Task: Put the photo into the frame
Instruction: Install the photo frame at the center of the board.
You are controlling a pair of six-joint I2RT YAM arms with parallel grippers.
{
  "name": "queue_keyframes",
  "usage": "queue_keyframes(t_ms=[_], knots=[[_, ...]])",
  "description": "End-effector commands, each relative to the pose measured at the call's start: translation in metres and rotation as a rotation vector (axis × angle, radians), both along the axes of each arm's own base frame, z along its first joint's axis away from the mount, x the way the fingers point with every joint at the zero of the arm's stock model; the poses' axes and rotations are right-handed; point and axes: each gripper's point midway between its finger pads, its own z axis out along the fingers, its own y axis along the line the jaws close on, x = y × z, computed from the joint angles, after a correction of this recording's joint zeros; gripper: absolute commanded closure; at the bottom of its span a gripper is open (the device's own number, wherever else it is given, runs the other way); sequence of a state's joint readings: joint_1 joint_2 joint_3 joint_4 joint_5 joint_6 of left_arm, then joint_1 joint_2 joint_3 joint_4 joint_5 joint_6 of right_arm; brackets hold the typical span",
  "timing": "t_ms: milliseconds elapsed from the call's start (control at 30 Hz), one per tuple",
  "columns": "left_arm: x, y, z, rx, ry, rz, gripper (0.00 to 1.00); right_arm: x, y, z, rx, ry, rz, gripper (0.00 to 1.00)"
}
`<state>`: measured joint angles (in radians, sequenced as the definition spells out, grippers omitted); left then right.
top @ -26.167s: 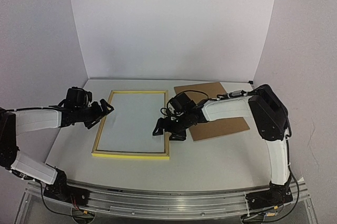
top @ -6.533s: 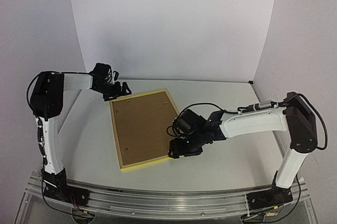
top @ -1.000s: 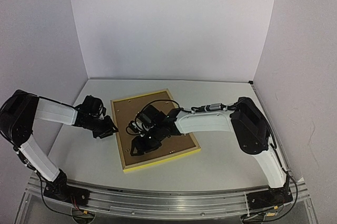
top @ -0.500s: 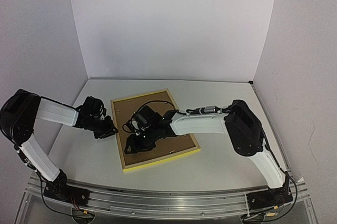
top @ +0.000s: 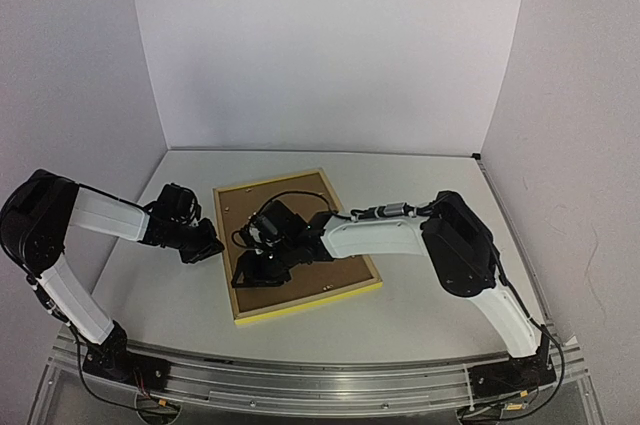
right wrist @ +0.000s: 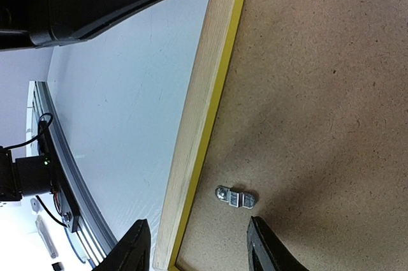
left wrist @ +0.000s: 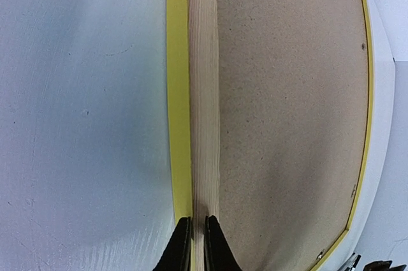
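Observation:
The frame [top: 310, 302] lies face down and slightly skewed on the white table, its yellow and pale wood rim around a brown backing board [top: 265, 203]. The photo is hidden. My left gripper [top: 208, 242] is at the frame's left edge, and in the left wrist view its jaws [left wrist: 193, 245] are pinched on the wooden rail [left wrist: 203, 92]. My right gripper [top: 250, 270] hovers open over the board's near-left part. In the right wrist view its fingers [right wrist: 137, 249] straddle a small metal tab [right wrist: 236, 197] next to the rim [right wrist: 197, 118].
White backdrop walls [top: 330, 45] close the table at the back and sides. An aluminium rail [top: 320, 380] runs along the near edge with both arm bases. The right arm [top: 390, 235] stretches across the frame. White table surface [top: 440, 285] lies right of the frame.
My left gripper has closed onto the frame's left rail. The right gripper has slid a little left, toward the frame's near-left corner. The frame itself has barely moved.

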<state>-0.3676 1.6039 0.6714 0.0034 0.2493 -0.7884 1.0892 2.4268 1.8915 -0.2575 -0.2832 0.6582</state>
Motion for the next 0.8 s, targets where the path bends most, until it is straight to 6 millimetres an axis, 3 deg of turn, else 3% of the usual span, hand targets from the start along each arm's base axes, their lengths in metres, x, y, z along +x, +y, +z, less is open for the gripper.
queue_keyframes(t_ms=[0,400,767], knots=[[-0.021,0.001,-0.019,0.018,0.078,-0.004,0.93,-0.002,0.001,-0.026,-0.033,0.047,-0.026,0.52],[-0.027,-0.003,-0.020,-0.002,0.086,-0.016,0.95,0.010,-0.003,-0.039,-0.068,0.020,-0.092,0.53],[-0.034,-0.005,-0.024,-0.015,0.105,-0.023,0.97,0.008,0.006,-0.046,-0.042,0.028,-0.048,0.53]])
